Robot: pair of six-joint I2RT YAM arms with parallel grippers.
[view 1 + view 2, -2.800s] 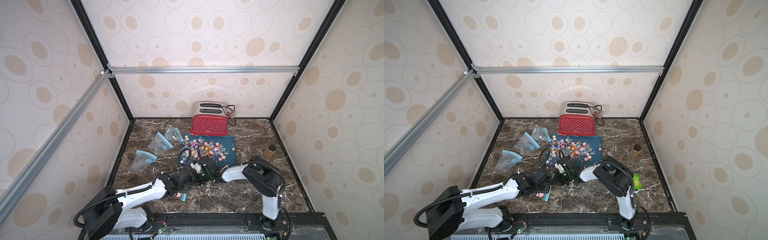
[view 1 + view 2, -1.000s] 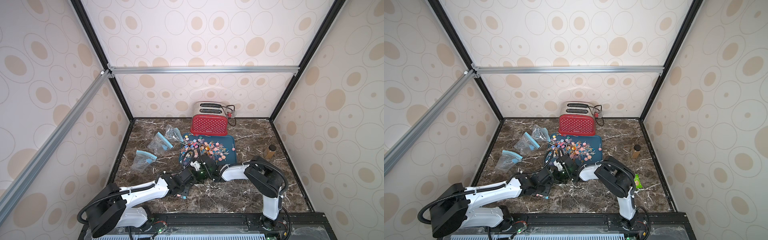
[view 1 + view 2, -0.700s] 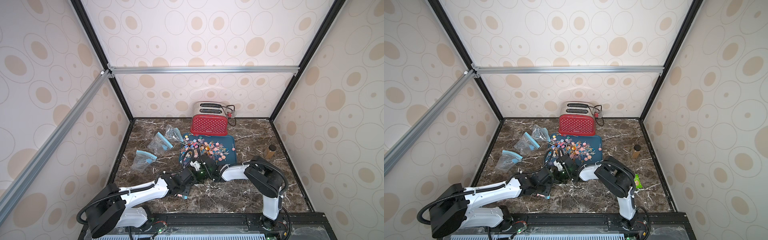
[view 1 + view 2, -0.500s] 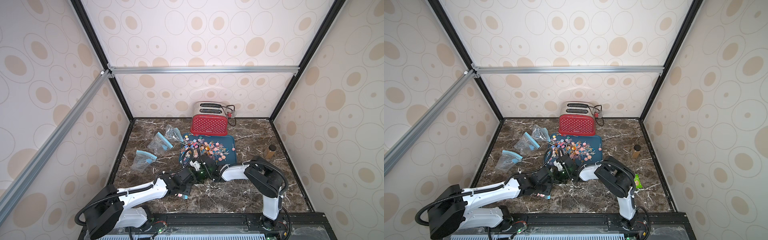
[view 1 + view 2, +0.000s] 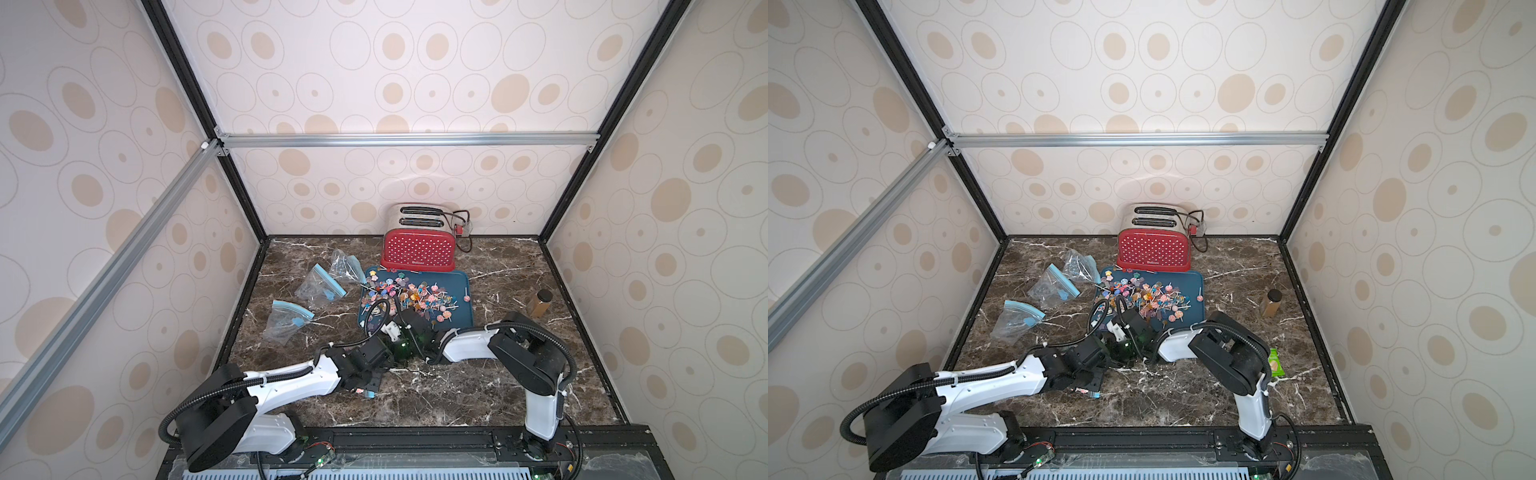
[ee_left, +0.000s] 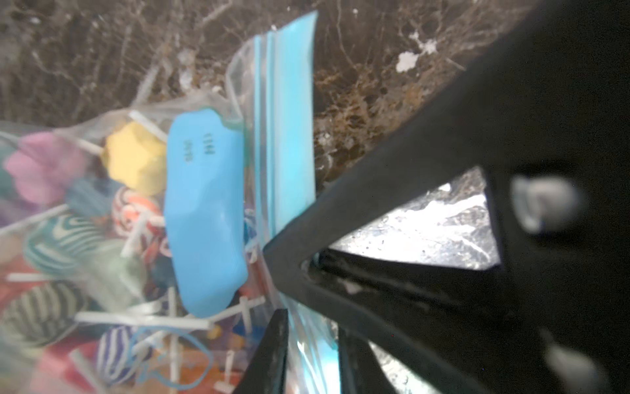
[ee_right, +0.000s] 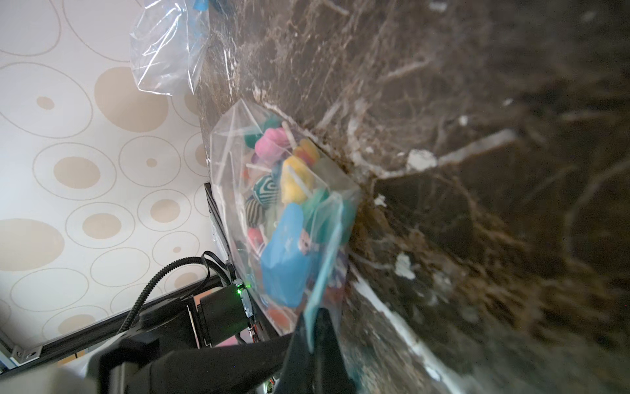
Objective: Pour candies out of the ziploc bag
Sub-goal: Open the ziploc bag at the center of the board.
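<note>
- The brown marble desk [image 5: 478, 386] fills the floor of the booth, in both top views.
- The left arm [image 5: 291, 380] reaches from the front-left corner toward the desk's middle. The right arm [image 5: 469, 347] folds in from the front-right corner to meet it, just in front of the tray.
- A red dotted toaster [image 5: 417, 249] stands at the middle of the back edge.
- A dark blue tray [image 5: 461, 316] lies just in front of the toaster.
- Three clear empty bags [image 5: 286, 322] with blue zip strips lie between the tray and the left edge.
- The ziploc bag [image 7: 272, 191] lies on the desk a little left of centre, toward the front edge and just in front of the tray's front-left corner. In the top views the arms' wrists hide most of it. It bulges with sweets, and its blue zip edge is lifted toward both grippers.
- The right gripper [image 7: 312, 327] has its jaws fully closed, pinching the bag's zip strip.
- The left gripper [image 6: 276, 296] has its jaws drawn narrow, with the same zip edge caught between them.
- An amber jar [image 5: 539, 302] with a dark lid stands upright near the right edge.
- A small green packet [image 5: 1274, 362] lies beside the right arm, toward the right edge.
- The bag's blue printed patch [image 6: 204, 211] sits against the zip strip, just beside the left gripper's fingers.
- Many candies [image 5: 415, 297] lie scattered across the tray's left and middle parts. More of them, yellow, pink and striped on white sticks, are inside the held bag.
</note>
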